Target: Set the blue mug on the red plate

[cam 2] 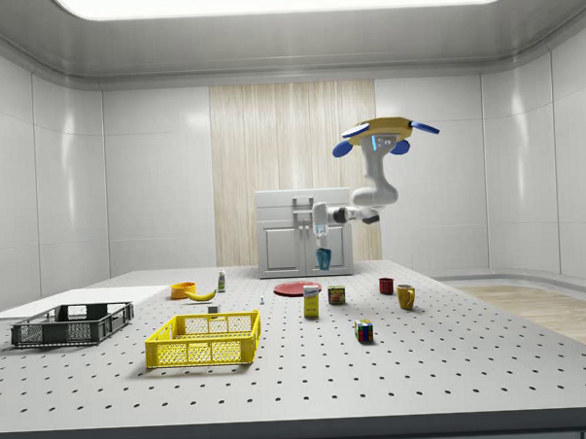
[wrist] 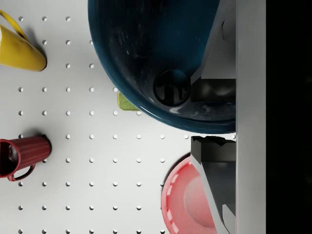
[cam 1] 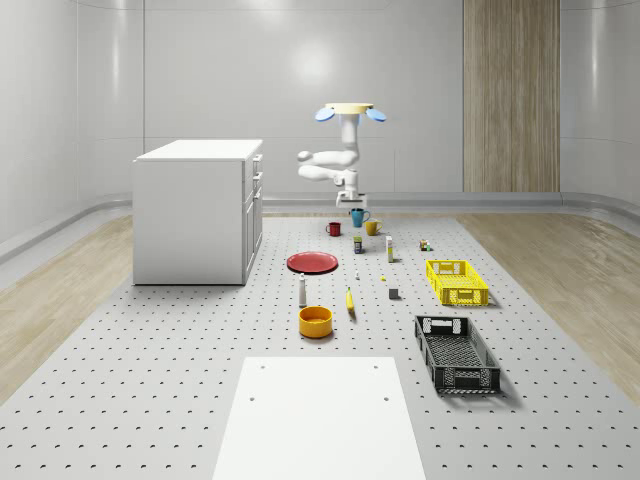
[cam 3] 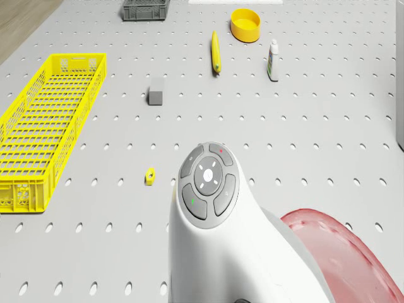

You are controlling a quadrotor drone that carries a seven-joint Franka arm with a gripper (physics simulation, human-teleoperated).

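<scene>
The blue mug (cam 1: 358, 216) (cam 2: 323, 259) hangs a little above the table, and my gripper (cam 1: 355, 204) (cam 2: 320, 238) is shut on its rim from above. In the wrist view the mug (wrist: 146, 53) is close, with one finger inside it and the other outside, gripper (wrist: 212, 122). The red plate (cam 1: 312, 262) (cam 2: 297, 288) (cam 3: 344, 252) (wrist: 183, 200) lies flat on the table, nearer the whole-scene camera than the mug and to its left. The drone (cam 1: 350, 110) (cam 2: 386, 133) hovers over the far part of the table, above the mugs.
A red mug (cam 1: 333, 228) (wrist: 19, 156) and a yellow mug (cam 1: 372, 227) (wrist: 19, 51) stand near the held mug. A white cabinet (cam 1: 198, 210) stands left of the plate. Nearer are a bottle (cam 1: 302, 291), banana (cam 1: 350, 301), orange bowl (cam 1: 315, 321), yellow crate (cam 1: 456, 282) and black crate (cam 1: 456, 353).
</scene>
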